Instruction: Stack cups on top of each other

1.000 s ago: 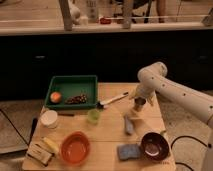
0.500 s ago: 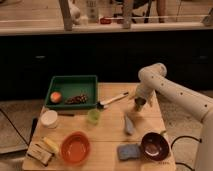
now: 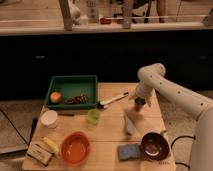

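Note:
The pale green cup (image 3: 93, 116) stands upright near the middle of the wooden table (image 3: 111, 135), in front of the green tray. My gripper (image 3: 139, 104) points down over the right part of the table, well to the right of the green cup and just above the surface. Its tip looks dark, and I cannot tell whether the dark grey cup is there. I cannot make out the dark grey cup anywhere else.
A green tray (image 3: 72, 82) at the back left holds an orange fruit (image 3: 55, 96). A white-handled utensil (image 3: 113, 99) lies beside the tray. A grey-blue object (image 3: 129, 125) lies below the gripper. At the front are an orange bowl (image 3: 75, 147), blue sponge (image 3: 128, 151) and dark purple bowl (image 3: 154, 145), and at the middle left is a white tub (image 3: 49, 118).
The arm has barely shifted, with the gripper staying over the same spot. Nothing on the table has moved.

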`<state>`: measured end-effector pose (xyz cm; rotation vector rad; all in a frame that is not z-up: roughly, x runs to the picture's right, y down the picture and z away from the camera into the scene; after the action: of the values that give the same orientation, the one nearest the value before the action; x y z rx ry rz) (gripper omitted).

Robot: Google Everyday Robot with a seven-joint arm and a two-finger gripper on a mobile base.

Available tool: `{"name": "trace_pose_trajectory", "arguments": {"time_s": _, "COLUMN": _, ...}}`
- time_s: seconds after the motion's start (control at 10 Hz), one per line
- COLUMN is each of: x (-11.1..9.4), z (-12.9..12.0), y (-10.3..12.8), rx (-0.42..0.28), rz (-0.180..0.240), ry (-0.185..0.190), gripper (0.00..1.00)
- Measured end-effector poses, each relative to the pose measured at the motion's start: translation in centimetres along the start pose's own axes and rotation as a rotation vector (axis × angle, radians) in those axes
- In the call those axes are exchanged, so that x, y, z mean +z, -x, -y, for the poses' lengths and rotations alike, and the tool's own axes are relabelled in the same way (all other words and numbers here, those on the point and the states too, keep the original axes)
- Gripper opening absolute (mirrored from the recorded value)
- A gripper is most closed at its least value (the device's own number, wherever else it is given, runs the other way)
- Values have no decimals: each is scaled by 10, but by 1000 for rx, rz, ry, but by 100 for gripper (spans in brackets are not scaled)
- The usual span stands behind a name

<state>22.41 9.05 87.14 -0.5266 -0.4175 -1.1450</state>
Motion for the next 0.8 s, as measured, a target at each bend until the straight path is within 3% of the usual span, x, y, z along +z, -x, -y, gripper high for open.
{"name": "trace_pose_trajectory", "arguments": {"time_s": 0.5, "x": 2, "z": -1, "y": 0, "rx": -5, "rz": 3, "ry": 2, "gripper": 8}}
{"name": "trace_pose_trajectory", "arguments": {"time_s": 0.8, "x": -3, "z": -1, "y": 1, "rx": -10, "rz": -8, "ry": 3, "gripper": 0}}
